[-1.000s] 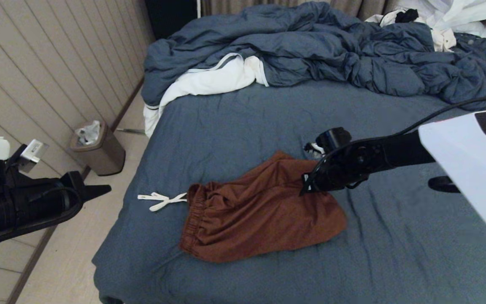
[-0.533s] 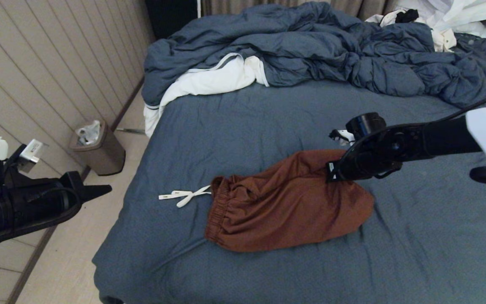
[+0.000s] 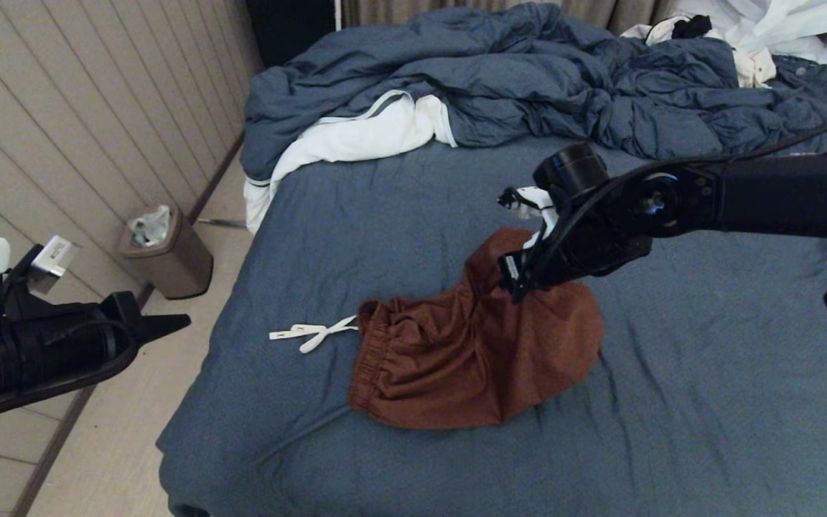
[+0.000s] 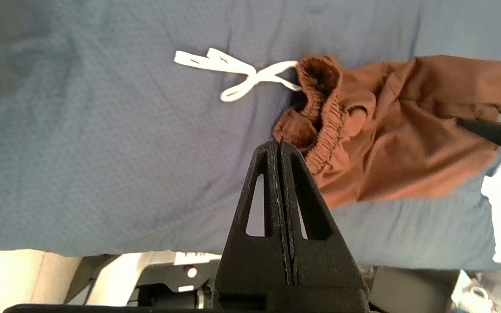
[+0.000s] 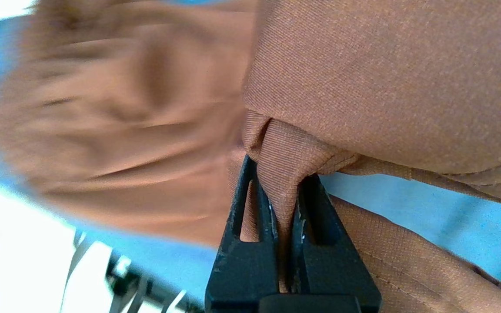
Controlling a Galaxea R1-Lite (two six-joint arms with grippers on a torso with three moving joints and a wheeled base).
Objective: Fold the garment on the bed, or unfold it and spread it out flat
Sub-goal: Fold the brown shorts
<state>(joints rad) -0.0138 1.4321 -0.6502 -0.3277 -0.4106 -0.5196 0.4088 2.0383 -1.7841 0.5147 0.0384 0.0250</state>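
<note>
The garment (image 3: 471,352), rust-brown shorts, lies bunched on the bed (image 3: 708,402) with its waistband to the left and its white drawstring (image 3: 309,333) trailing on the sheet. My right gripper (image 3: 514,283) is shut on a pinch of the shorts' leg fabric (image 5: 283,174) and holds that part lifted above the sheet, over the middle of the shorts. My left gripper (image 3: 180,322) hangs shut and empty off the bed's left side; in its wrist view the fingertips (image 4: 278,145) point toward the waistband (image 4: 324,126) from a distance.
A rumpled blue duvet (image 3: 543,86) and white clothes (image 3: 356,136) fill the head of the bed. More white clothes (image 3: 772,29) lie at the far right. A small waste bin (image 3: 166,251) stands on the floor by the panelled wall.
The right gripper first dragged the shorts to the right, then rose and swung back left with the leg fabric, folding it toward the waistband. The left arm has not moved.
</note>
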